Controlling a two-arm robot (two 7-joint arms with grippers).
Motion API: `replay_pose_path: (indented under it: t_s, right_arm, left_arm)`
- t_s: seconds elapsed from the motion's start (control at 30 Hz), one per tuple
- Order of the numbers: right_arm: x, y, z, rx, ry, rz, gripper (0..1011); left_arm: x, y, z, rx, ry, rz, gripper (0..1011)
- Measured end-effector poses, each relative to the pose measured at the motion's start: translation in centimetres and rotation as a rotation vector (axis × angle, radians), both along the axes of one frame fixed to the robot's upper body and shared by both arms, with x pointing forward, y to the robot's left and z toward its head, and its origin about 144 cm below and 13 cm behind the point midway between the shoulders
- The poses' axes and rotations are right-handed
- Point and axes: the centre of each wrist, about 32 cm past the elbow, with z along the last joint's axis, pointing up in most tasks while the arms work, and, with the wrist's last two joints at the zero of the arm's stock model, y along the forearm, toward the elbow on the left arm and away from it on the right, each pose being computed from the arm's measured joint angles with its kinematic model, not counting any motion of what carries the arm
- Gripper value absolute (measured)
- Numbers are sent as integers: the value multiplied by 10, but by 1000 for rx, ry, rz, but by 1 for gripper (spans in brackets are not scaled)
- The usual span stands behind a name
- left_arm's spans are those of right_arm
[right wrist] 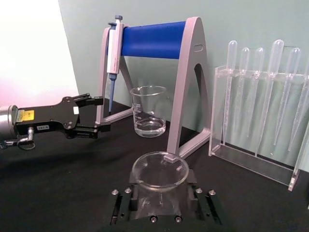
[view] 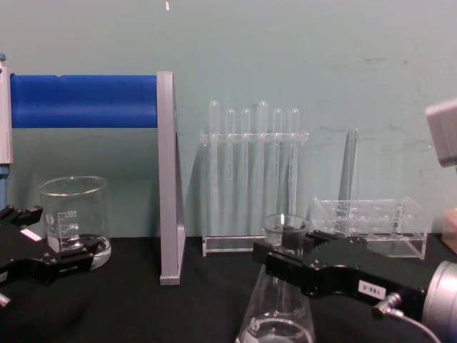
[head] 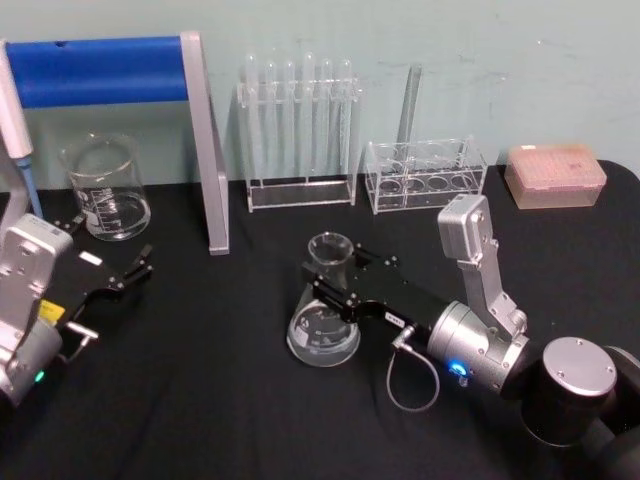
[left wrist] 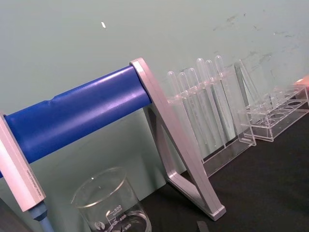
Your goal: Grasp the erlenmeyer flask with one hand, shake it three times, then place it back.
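Observation:
The erlenmeyer flask [head: 323, 325] is clear glass and stands near the middle of the black table; its rim [right wrist: 159, 169] fills the lower middle of the right wrist view. My right gripper [head: 336, 272], black on a silver wrist, reaches in from the right and is opening around the flask's neck [view: 285, 234], one finger on each side. The flask's base looks to be resting on the table. My left gripper [head: 112, 250] sits parked at the left edge, open, with nothing between its fingers [right wrist: 91, 100].
A beaker [head: 105, 187] stands at back left under a blue-barred pipette stand [head: 205, 150]. A rack of test tubes [head: 298, 130] and a low clear rack [head: 425, 175] line the back. A pink tip box [head: 555, 172] sits at back right.

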Motion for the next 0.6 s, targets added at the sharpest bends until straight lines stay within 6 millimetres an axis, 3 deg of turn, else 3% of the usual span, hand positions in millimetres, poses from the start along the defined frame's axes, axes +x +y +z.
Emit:
replay_pose_path:
  t_s: [0.33,0.6]
  right_arm:
    - [0,0,0,1,-1,-1,844]
    - [0,0,0,0,-1,-1,1000]
  left_arm:
    - [0,0,0,0,0,0,1001]
    - [0,0,0,0,0,0,1001]
